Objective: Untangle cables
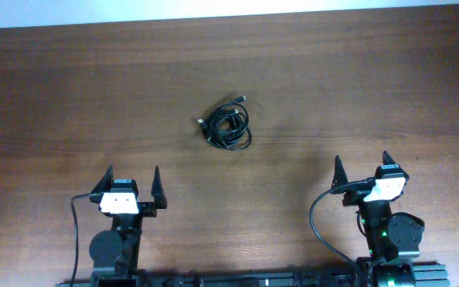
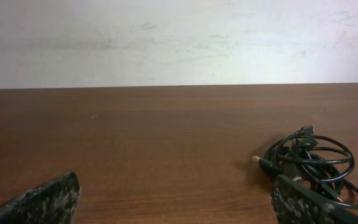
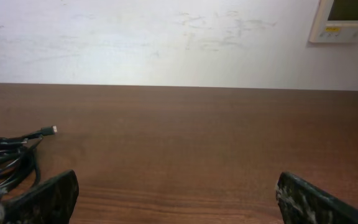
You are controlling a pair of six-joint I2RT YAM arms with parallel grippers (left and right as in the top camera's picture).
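Observation:
The cables [image 1: 229,126] lie as one small tangled bundle of thin black cords near the middle of the wooden table, with plug ends sticking out at the upper right and the left. The bundle shows at the lower right of the left wrist view [image 2: 312,163] and at the lower left of the right wrist view [image 3: 8,163]. My left gripper [image 1: 131,179] is open and empty, near the front edge, left of the bundle. My right gripper [image 1: 362,165] is open and empty, near the front edge, right of the bundle.
The brown wooden table [image 1: 70,96] reaches back to a white wall [image 2: 179,37]. A white wall panel [image 3: 344,18] hangs at the far right. A thick black arm cable [image 1: 319,219] loops beside the right arm's base.

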